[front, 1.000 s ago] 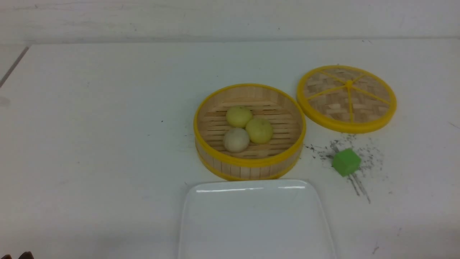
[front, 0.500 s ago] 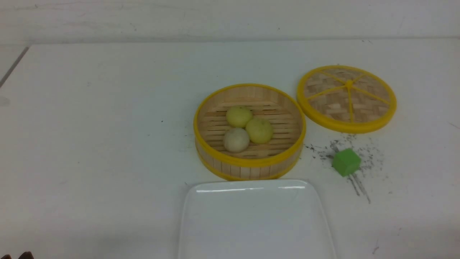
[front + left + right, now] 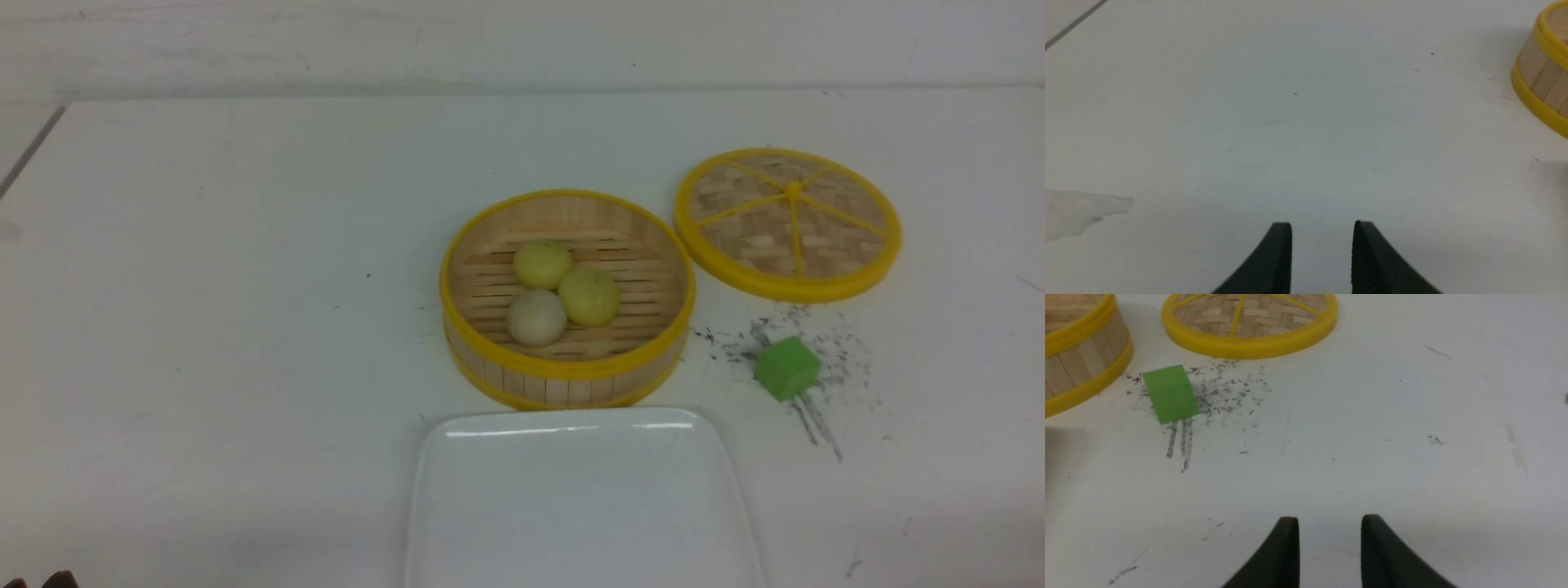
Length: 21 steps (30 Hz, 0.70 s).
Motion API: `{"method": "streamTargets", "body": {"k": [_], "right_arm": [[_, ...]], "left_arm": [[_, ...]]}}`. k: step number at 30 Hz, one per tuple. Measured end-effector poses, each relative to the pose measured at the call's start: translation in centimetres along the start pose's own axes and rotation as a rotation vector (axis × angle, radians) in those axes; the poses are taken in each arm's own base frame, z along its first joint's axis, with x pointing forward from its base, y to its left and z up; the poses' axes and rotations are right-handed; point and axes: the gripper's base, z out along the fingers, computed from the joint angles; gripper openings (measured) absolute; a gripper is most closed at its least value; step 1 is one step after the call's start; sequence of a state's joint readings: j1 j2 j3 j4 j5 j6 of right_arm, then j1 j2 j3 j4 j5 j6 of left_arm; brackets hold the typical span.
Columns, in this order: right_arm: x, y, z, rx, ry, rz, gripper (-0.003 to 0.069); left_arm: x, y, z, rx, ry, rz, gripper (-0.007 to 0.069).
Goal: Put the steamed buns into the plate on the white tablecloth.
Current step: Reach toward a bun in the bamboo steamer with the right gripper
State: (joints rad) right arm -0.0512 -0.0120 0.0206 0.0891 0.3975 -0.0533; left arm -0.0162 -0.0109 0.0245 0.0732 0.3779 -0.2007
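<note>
Three steamed buns lie together in the round bamboo steamer basket [image 3: 566, 376]: a pale yellow one [image 3: 543, 264] at the back, a second yellow one [image 3: 589, 296] to its right, and an off-white one [image 3: 536, 318] in front. The white plate [image 3: 581, 498] sits just in front of the basket on the white tablecloth [image 3: 245, 286]. My left gripper [image 3: 1322, 228] is open and empty over bare cloth, left of the basket [image 3: 1541, 81]. My right gripper [image 3: 1329, 522] is open and empty over bare cloth, right of the green cube [image 3: 1169, 394]. Only the tip of my left gripper shows in the front view, in the bottom left corner.
The woven bamboo lid [image 3: 788, 220] lies flat to the right of the basket; it also shows in the right wrist view [image 3: 1249, 318]. A small green cube [image 3: 785, 367] sits on a patch of dark speckled marks [image 3: 816, 351] in front of the lid.
</note>
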Motion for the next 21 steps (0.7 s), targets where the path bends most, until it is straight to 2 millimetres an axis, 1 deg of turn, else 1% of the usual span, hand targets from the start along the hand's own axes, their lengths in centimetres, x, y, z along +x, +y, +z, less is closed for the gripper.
{"method": "streamTargets", "body": {"k": [1, 2, 4, 6, 9, 10, 11, 16, 18, 20, 21], "right_arm": [[0.0, 0.1, 0.0, -0.009, 0.0, 0.038, 0.024], [0.0, 0.3, 0.0, -0.028, -0.001, 0.121, 0.024], [-0.1, 0.8, 0.0, -0.089, 0.006, 0.359, 0.024], [-0.2, 1.3, -0.1, -0.153, 0.018, 0.599, 0.024], [-0.4, 1.8, -0.1, -0.213, 0.029, 0.812, 0.024], [-0.4, 1.8, -0.2, -0.217, 0.029, 0.82, 0.024], [-0.5, 2.0, -0.2, -0.237, 0.032, 0.883, 0.024], [-0.7, 2.1, -0.2, -0.256, 0.029, 0.934, 0.024], [-0.9, 2.0, -0.2, -0.254, 0.006, 0.939, 0.024], [-2.0, 1.7, -0.5, -0.249, -0.078, 0.911, 0.024], [-2.2, 1.6, -0.6, -0.248, -0.091, 0.897, 0.024]], "left_arm": [[0.0, -0.2, 0.0, 0.026, 0.006, -0.128, 0.0241], [0.0, -0.5, 0.0, 0.057, 0.015, -0.269, 0.0241], [0.1, -1.2, -0.1, 0.127, 0.058, -0.605, 0.0241], [0.1, -1.8, -0.2, 0.178, 0.102, -0.874, 0.0241], [0.1, -2.2, -0.2, 0.221, 0.145, -1.114, 0.0241], [0.1, -2.3, -0.3, 0.223, 0.146, -1.124, 0.0241], [0.0, -2.3, -0.3, 0.233, 0.145, -1.176, 0.0241], [-0.2, -2.3, -0.3, 0.242, 0.127, -1.208, 0.0241], [-0.3, -2.3, -0.3, 0.246, 0.123, -1.197, 0.0226], [-0.5, -2.5, -0.5, 0.266, 0.127, -1.131, 0.02], [-0.6, -2.5, -0.5, 0.268, 0.128, -1.13, 0.0197]]}}
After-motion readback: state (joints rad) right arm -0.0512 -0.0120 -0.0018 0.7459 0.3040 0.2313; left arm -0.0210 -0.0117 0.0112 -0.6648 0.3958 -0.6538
